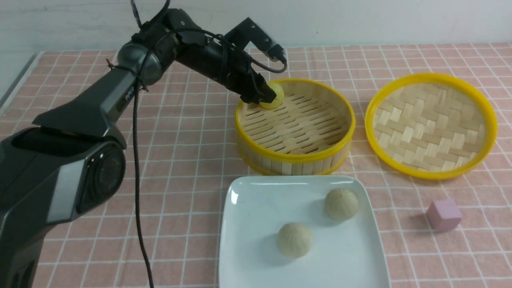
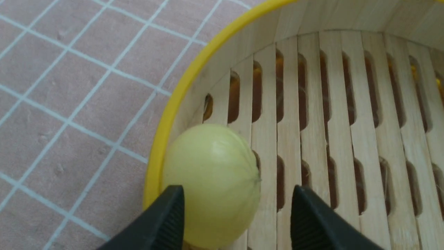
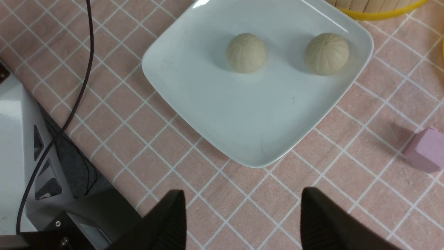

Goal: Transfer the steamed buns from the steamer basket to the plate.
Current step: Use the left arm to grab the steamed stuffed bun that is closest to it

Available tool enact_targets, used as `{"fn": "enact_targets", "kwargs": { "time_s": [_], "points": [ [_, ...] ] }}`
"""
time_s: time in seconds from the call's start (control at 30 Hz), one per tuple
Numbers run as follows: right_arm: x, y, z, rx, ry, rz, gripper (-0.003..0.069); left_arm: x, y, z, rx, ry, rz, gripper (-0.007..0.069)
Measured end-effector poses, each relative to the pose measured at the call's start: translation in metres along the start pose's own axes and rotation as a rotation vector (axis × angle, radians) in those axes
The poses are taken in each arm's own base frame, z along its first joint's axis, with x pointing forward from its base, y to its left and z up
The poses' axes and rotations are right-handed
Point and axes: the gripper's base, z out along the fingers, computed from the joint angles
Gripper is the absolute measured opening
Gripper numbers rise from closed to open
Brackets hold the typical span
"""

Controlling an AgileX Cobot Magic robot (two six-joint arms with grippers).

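Observation:
A pale yellow steamed bun [image 1: 274, 98] [image 2: 211, 184] rests inside the steamer basket [image 1: 296, 156] [image 2: 173, 104], against its far-left wall. My left gripper [image 1: 264, 98] [image 2: 236, 194] is open and reaches into the basket with the bun between its fingers. One finger is at the bun's side; a gap shows at the other. Two beige ridged steamed buns [image 1: 341, 204] [image 1: 295, 239] [image 3: 245, 52] [image 3: 326, 53] lie on the white plate [image 1: 248, 208] [image 3: 242, 121]. My right gripper [image 3: 241, 196] is open and empty above the tablecloth near the plate; it is out of the front view.
The shallow woven lid [image 1: 432, 124] lies right of the basket. A small pink cube [image 1: 444, 215] [image 3: 423, 149] sits on the checked cloth right of the plate. A black cable [image 3: 76, 104] and the robot's base [image 3: 20, 139] lie at the table's near edge.

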Motion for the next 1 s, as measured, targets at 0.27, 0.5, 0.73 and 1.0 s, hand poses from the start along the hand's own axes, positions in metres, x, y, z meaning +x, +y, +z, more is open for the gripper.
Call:
{"fn": "enact_targets", "kwargs": {
  "time_s": [0.27,0.5,0.73,1.0],
  "points": [
    [0.0000,0.0000,0.0000,0.000,0.000,0.000,0.0442,0.0027,-0.0002,0.0030,0.004,0.008,-0.001,0.0421],
    [0.0000,0.0000,0.0000,0.000,0.000,0.000,0.0442,0.0045,0.0028,0.0043,-0.028,0.015,-0.103,0.0160],
    [0.0000,0.0000,0.0000,0.000,0.000,0.000,0.0442,0.0067,0.0036,0.0053,-0.032,0.025,-0.153,0.0018],
    [0.0000,0.0000,0.0000,0.000,0.000,0.000,0.0442,0.0063,0.0014,0.0039,-0.008,0.038,-0.155,0.0018]
  ]
}}
